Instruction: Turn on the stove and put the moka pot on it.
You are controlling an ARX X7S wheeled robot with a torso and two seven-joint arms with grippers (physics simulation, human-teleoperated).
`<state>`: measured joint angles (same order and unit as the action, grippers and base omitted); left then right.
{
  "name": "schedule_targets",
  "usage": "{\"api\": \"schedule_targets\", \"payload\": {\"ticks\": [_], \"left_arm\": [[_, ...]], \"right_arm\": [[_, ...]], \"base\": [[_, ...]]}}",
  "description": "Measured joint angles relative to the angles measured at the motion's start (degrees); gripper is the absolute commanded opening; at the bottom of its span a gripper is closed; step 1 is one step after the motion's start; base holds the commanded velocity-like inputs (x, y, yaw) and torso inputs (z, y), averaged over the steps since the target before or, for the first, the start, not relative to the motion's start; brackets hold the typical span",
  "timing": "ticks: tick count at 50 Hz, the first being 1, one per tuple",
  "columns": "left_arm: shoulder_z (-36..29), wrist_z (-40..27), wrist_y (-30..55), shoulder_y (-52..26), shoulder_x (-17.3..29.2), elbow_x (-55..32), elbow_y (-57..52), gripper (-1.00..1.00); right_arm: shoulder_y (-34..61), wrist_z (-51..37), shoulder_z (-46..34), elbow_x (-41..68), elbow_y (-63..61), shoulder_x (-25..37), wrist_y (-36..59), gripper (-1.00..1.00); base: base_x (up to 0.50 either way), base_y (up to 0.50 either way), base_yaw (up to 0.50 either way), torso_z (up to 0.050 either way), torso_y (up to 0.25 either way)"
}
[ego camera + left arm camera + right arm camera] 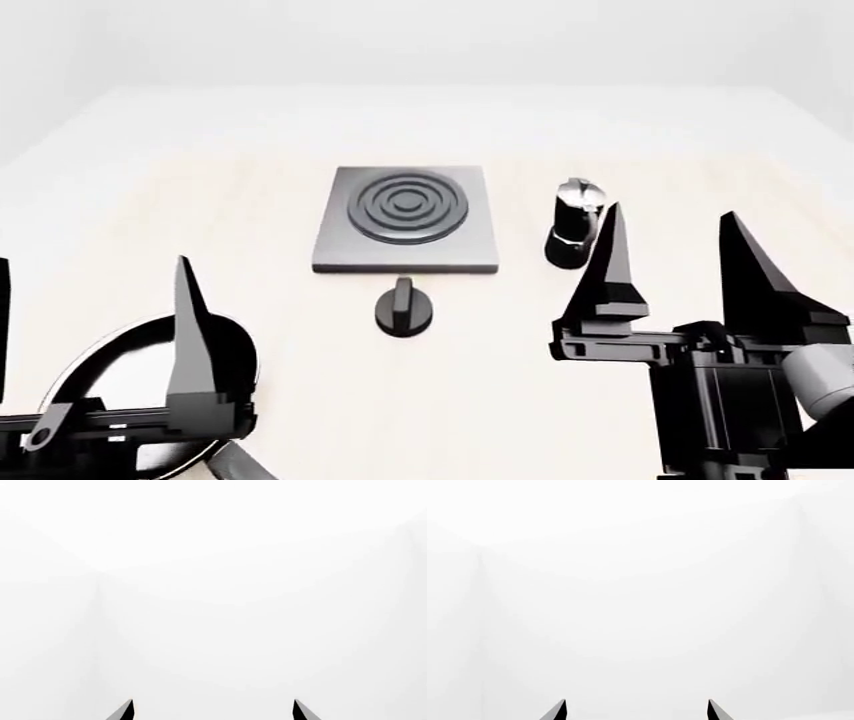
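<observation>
In the head view the stove (pixel 407 220), a dark-grey square plate with a ringed burner, lies mid-table. Its black round knob (pixel 403 308) sits just in front of it. The moka pot (pixel 574 225) stands upright to the stove's right. My right gripper (pixel 674 245) is open, raised near the table's front right, its left finger overlapping the pot in the picture. My left gripper (pixel 87 300) is open at the front left, above the frying pan. Both wrist views show only fingertips (pixel 127 711) (pixel 559 711) against white wall, with nothing between them.
A black round frying pan (pixel 114 385) lies at the table's front left, partly hidden by my left arm. The light wooden table (pixel 267 130) runs back to a white wall.
</observation>
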<state>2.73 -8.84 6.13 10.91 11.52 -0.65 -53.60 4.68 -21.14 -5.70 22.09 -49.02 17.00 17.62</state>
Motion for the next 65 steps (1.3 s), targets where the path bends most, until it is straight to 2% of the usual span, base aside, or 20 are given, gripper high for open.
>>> {"api": "schedule_targets", "payload": {"ticks": [51, 60, 65], "left_arm": [[-2.09, -1.64, 2.11, -1.08, 2.13, -0.1, -0.31, 1.0], [-2.37, -1.79, 2.29, -1.15, 2.44, -0.57, 0.31, 1.0], [-2.8, -1.5, 5.35, -1.94, 2.82, -1.44, 0.65, 1.0]], "right_arm": [[-0.19, -1.76, -1.29, 0.8, 0.24, 2.0, -1.82, 1.0], [-0.41, -1.84, -1.82, 0.45, 0.21, 2.31, -2.48, 1.0], [-0.6, -1.92, -2.0, 0.24, 0.23, 2.41, -3.0, 1.0]], "base": [[0.24, 0.0, 0.0, 0.0, 0.0], [0.0, 0.0, 0.0, 0.0, 0.0], [0.0, 0.0, 0.0, 0.0, 0.0]]}}
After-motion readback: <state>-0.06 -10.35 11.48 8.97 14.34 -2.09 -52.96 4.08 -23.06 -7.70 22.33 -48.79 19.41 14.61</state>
